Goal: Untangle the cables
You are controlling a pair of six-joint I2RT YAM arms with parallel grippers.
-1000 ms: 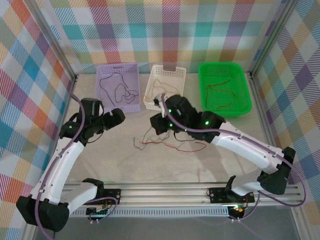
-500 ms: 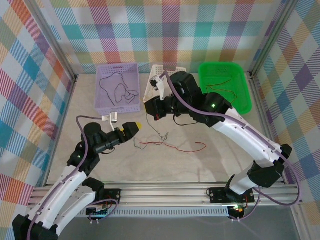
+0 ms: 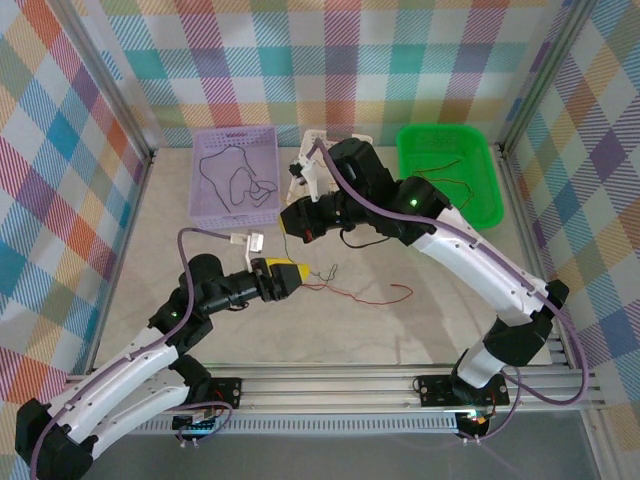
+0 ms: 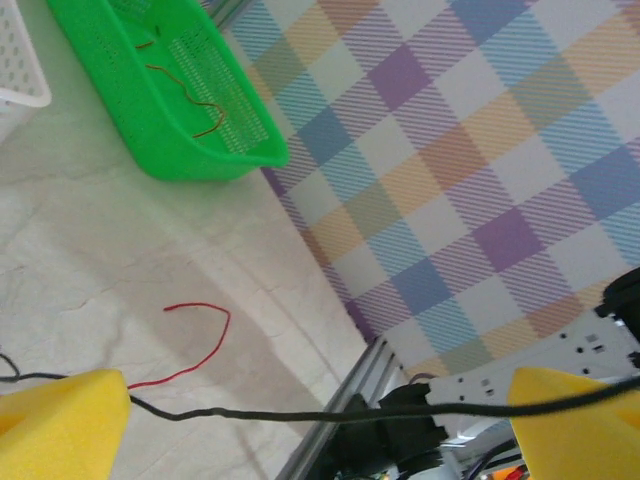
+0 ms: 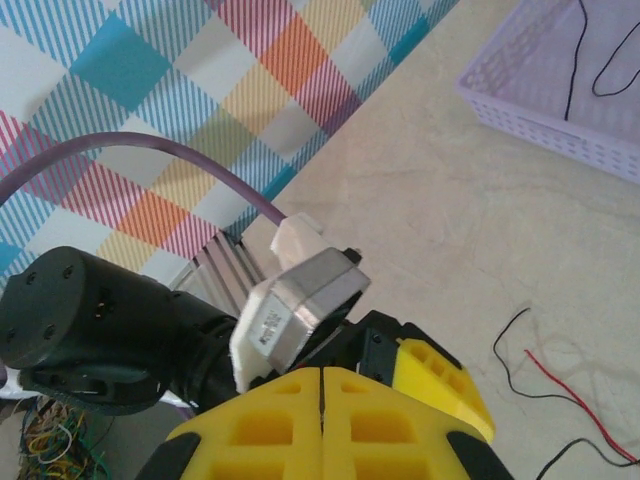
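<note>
Between the yellow pads (image 4: 60, 425) of the left hand (image 4: 320, 418), which stand wide apart, we see a thin black cable (image 4: 300, 414) stretched across the gap from one pad to the other. Just beyond that hand a red cable (image 4: 215, 350) lies curled on the pale bench (image 4: 90, 230), clear of the pads. Farther out from it stands a green basket (image 4: 170, 140) with more red strands (image 4: 190, 98) inside. Beside that is the corner of a white basket (image 4: 18, 60), and a plaid wall (image 4: 480, 150) rises behind. Our right hand (image 5: 322, 420) has its yellow pads pressed flat together; whether a strand is caught between them we cannot tell. Right ahead of it sits the left arm (image 5: 110, 330) with its small camera block (image 5: 300, 305). Off to that hand's side a loose black end (image 5: 497, 350) and a red end (image 5: 570, 395) lie on the bench. Beyond them a purple basket (image 5: 540, 115) holds black strands (image 5: 572, 60). From above, we find the two hands near each other over the middle of the bench.
</note>
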